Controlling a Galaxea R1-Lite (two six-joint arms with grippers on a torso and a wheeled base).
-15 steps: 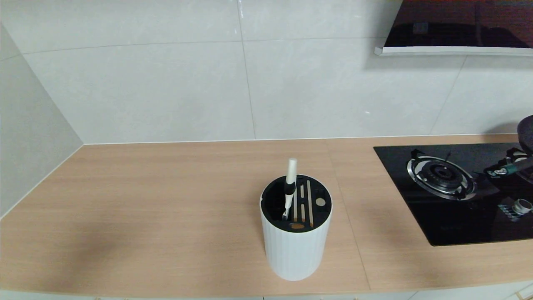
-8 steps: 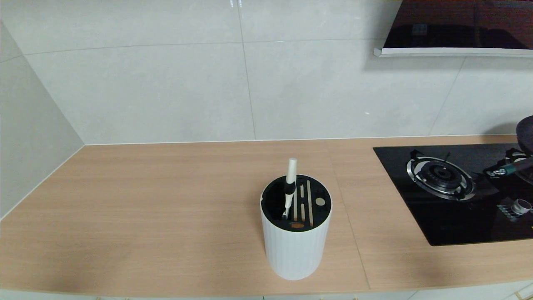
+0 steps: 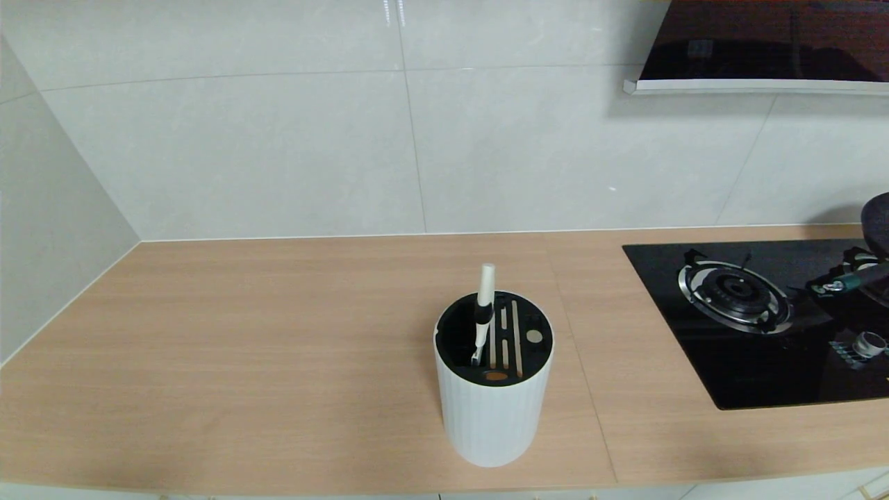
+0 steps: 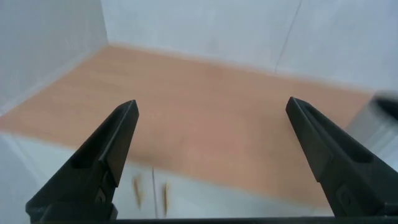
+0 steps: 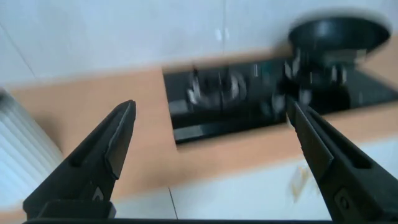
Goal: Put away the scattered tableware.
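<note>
left gripper (image 4: 211,107): jaws spread wide with nothing between them. it hangs just off the front edge of the countertop (image 3: 278,333), above the pale cabinet fronts (image 4: 205,205).
right gripper (image 5: 211,109): jaws also spread wide and holding nothing. it sits off the counter's front edge and faces the gas hob (image 3: 757,375).
utensil holder (image 3: 493,410): a white ribbed cylinder with a black top insert. it stands upright on the countertop near the front edge, between the counter's middle and the hob. the insert has a large open well on the robot's left side, narrow slots beside the well, and small round holes towards the right.
white-handled utensil (image 3: 484,292): stands in the open well just beside the slots, nearly upright. its white handle and black collar rise above the rim, and its metal end points down inside. whether it is a fork, spoon or knife cannot be told.
countertop: light wood grain, running from the corner of the wall on the left to the hob.
gas hob: black glass set into the counter on the robot's right, well apart from the holder.
burner (image 3: 735,292): metal-ringed, on the hob's left half.
dark pan (image 3: 876,222): at the right edge of the head view, over the hob.
knob (image 3: 869,342): small and silver, near the hob's front.
range hood (image 3: 764,42): dark panel on the wall above the hob.
wall tiles (image 3: 278,139): large and pale grey, behind the counter.
</note>
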